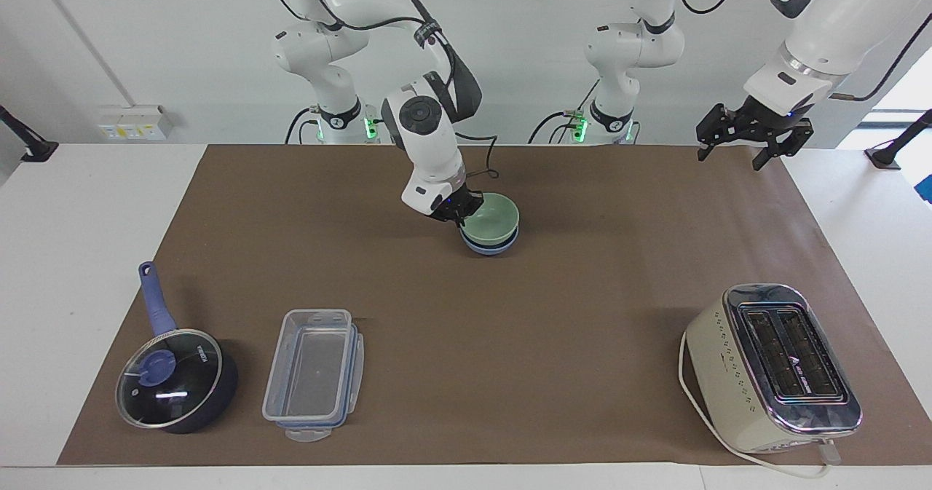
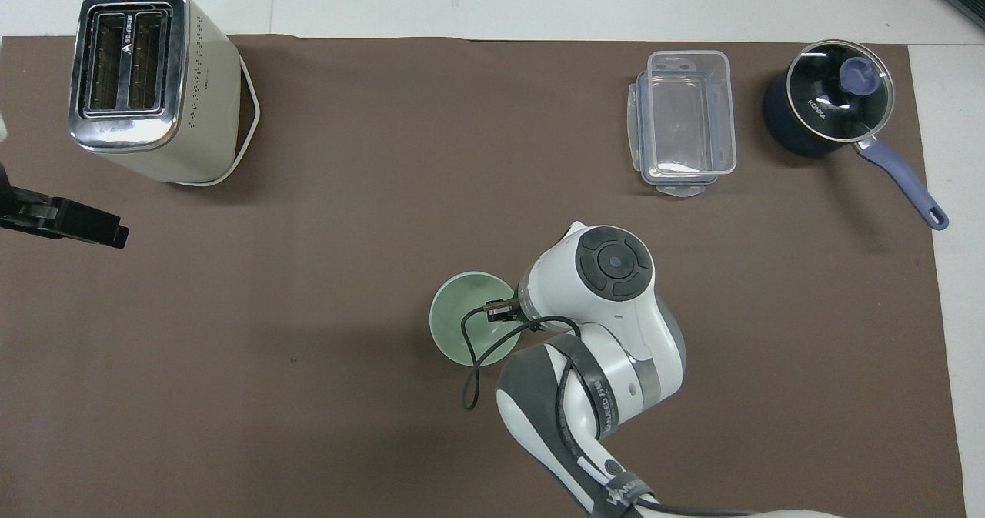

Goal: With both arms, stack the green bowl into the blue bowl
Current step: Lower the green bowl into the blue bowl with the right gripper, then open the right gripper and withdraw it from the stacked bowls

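Facing view: the right gripper pinches the nine o'clock rim of the pale mint-green bowl, nested in the periwinkle-blue bowl mid-table. The left gripper waits, jaws wide.

Overhead view: the green bowl hides the blue. Next, probably release, then lift clear.

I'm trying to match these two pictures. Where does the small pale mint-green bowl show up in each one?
Facing view: the small pale mint-green bowl is just above centre, nested in the periwinkle-blue bowl, its rim pinched by the right gripper.
Overhead view: the green bowl is just below centre, partly under the right arm.
Shared landmark: the cream and chrome toaster, at the left arm's end of the table.
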`<move>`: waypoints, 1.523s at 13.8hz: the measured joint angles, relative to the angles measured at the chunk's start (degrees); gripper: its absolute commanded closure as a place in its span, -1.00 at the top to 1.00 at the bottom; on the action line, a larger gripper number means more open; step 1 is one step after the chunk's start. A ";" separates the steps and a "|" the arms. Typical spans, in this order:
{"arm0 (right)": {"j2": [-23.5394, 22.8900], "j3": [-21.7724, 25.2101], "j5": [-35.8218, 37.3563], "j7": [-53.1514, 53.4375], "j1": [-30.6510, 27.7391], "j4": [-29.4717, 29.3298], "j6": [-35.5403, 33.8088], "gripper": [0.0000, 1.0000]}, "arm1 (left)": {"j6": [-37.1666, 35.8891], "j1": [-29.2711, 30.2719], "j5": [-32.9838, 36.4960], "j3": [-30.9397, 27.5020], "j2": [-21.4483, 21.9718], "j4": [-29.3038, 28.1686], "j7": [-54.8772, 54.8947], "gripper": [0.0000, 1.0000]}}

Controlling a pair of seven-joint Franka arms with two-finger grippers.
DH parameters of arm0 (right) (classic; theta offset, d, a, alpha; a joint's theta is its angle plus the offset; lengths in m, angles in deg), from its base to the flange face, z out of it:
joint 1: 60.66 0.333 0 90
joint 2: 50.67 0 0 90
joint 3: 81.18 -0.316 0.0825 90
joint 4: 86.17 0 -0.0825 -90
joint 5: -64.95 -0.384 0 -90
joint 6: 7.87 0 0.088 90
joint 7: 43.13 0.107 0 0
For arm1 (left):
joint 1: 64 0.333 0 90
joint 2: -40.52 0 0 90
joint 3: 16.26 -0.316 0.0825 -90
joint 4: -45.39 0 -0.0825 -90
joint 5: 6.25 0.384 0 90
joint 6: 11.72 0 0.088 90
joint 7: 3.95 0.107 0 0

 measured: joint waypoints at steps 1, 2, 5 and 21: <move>-0.06 0.00 0.00 -0.01 0.00 0.03 0.00 -0.40 | 0.00 0.00 0.00 0.00 0.00 0.00 0.00 1.00; -0.11 0.00 0.00 -0.02 0.00 0.10 0.01 0.05 | 0.00 0.00 0.00 0.00 0.00 0.00 0.00 1.00; -0.16 0.00 0.00 -0.09 0.00 0.16 0.06 1.00 | 0.00 0.00 0.00 0.10 0.00 0.00 0.00 1.00; 14.49 1.08 11.54 -0.88 -18.96 -10.29 -21.64 1.00 | 0.00 -0.01 0.00 0.35 0.00 0.00 0.00 1.00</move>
